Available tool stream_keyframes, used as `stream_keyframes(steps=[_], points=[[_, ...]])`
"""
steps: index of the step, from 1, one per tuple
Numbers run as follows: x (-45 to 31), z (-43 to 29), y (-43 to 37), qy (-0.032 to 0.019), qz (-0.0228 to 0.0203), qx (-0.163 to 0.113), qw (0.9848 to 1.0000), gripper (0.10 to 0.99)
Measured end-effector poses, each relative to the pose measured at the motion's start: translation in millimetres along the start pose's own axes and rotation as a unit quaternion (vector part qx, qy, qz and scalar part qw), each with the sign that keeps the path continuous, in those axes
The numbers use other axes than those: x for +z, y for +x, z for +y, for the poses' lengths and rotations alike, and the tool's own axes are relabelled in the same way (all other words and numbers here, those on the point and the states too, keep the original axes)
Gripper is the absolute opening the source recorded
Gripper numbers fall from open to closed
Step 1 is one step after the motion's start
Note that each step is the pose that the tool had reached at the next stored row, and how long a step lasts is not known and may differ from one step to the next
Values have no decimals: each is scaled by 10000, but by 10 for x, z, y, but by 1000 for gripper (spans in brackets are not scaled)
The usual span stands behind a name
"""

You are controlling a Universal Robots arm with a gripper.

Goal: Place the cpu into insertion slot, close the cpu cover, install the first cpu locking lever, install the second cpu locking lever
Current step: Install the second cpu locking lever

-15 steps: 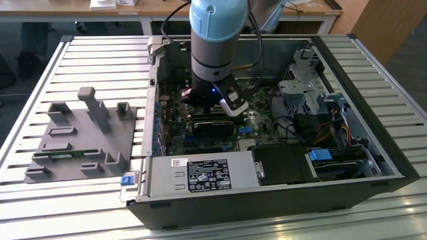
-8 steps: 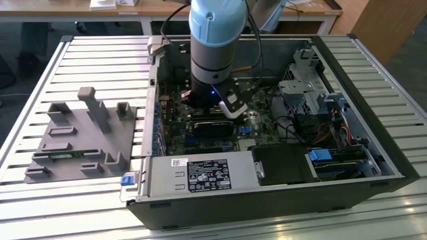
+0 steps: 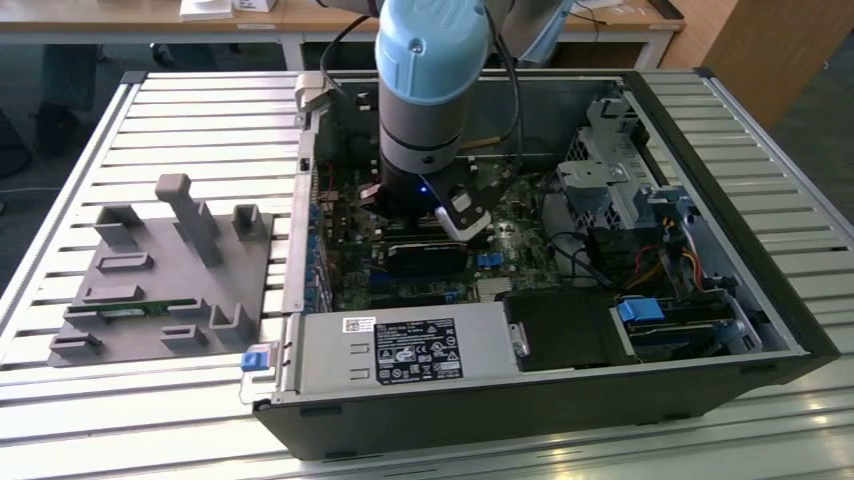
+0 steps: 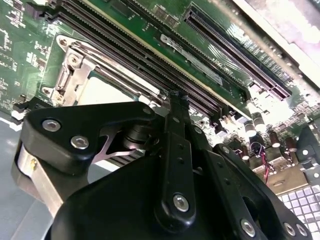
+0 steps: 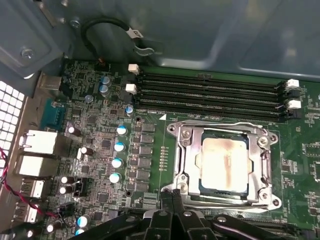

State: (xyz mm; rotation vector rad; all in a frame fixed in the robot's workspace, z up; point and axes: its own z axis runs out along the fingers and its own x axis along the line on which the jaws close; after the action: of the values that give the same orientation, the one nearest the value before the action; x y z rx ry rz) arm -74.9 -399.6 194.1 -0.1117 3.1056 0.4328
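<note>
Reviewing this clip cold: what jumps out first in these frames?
The blue-and-grey robot arm plunging into the open computer case on the slatted table dominates the exterior view. In the first wrist view, the cpu sits framed by the cpu cover, the gripper at the socket's edge.

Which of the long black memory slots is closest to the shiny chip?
The last memory slot, right beside the cpu cover framing the cpu; the other three lie farther off.

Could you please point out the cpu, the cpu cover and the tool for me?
cpu (image 5: 222,165), first wrist view, middle of its metal top.
cpu cover (image 5: 189,165), first wrist view, frame's side bar.
tool (image 5: 171,196), first wrist view, between its fingertips.
</note>
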Motion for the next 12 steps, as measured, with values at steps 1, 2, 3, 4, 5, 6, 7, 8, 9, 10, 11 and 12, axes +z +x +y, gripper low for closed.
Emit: stream_keyframes(steps=[1, 2, 3, 4, 5, 6, 7, 8, 9, 10, 11, 12], points=[[4, -1, 9, -3, 0, 0, 10000, 106], [9, -1, 17, -5, 0, -1, 10000, 106], [13, -1, 22, -7, 0, -1, 10000, 106], [17, 1, 26, -6, 0, -1, 10000, 106], [22, 2, 28, -7, 0, -1, 10000, 106], [27, 4, 29, -8, 0, -1, 10000, 106], [31, 6, 30, -9, -1, -1, 10000, 106], [36, 7, 30, -10, -1, -2, 10000, 106], [40, 9, 30, -11, -1, -1, 10000, 106], [43, 11, 30, -12, 0, -1, 10000, 106], [47, 14, 31, -14, 0, -1, 10000, 106], [52, 18, 31, -16, -1, -1, 10000, 106]])
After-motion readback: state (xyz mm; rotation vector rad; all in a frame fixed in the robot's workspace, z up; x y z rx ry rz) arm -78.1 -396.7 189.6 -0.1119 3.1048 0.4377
